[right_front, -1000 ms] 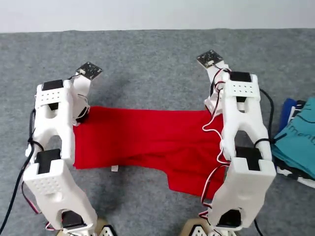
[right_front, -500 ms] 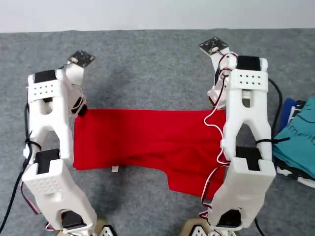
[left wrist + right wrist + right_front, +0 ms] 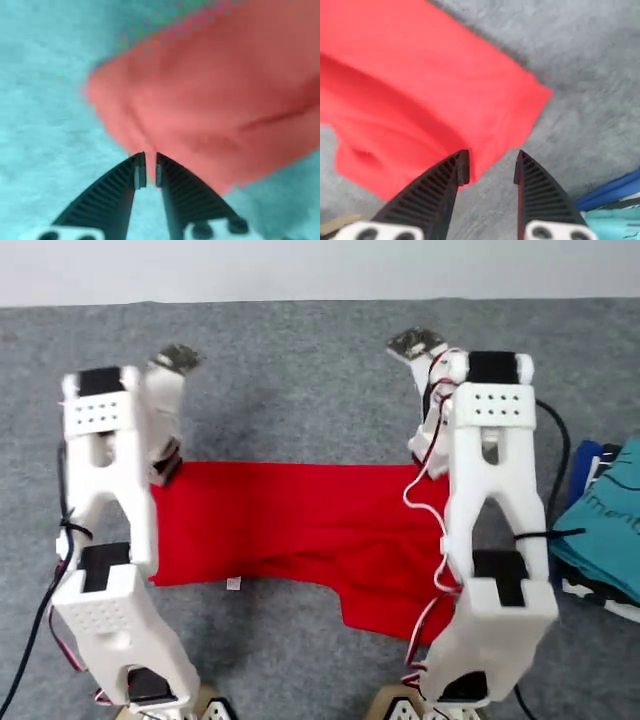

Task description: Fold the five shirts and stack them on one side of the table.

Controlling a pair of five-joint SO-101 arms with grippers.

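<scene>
A red shirt (image 3: 300, 525) lies spread on the grey table (image 3: 300, 380) between my two arms. My left gripper (image 3: 147, 161) sits at the shirt's far left corner (image 3: 168, 468). Its black fingers (image 3: 172, 185) are nearly together, and creases in the red shirt (image 3: 210, 110) run into the tips. My right gripper (image 3: 491, 161) hangs open above the shirt's far right corner (image 3: 530, 100), one fingertip over the cloth's edge and the other over bare table. In the high view that arm (image 3: 485, 440) covers the corner.
A stack of folded shirts, teal (image 3: 610, 530) on top with blue (image 3: 585, 465) and white beneath, sits at the table's right edge. The blue and teal cloth (image 3: 615, 200) also shows close beside the right gripper. Bare grey table stretches beyond the red shirt.
Both arms have risen and tilted, their wrist cameras shifting toward the far side. The red shirt has stayed in place.
</scene>
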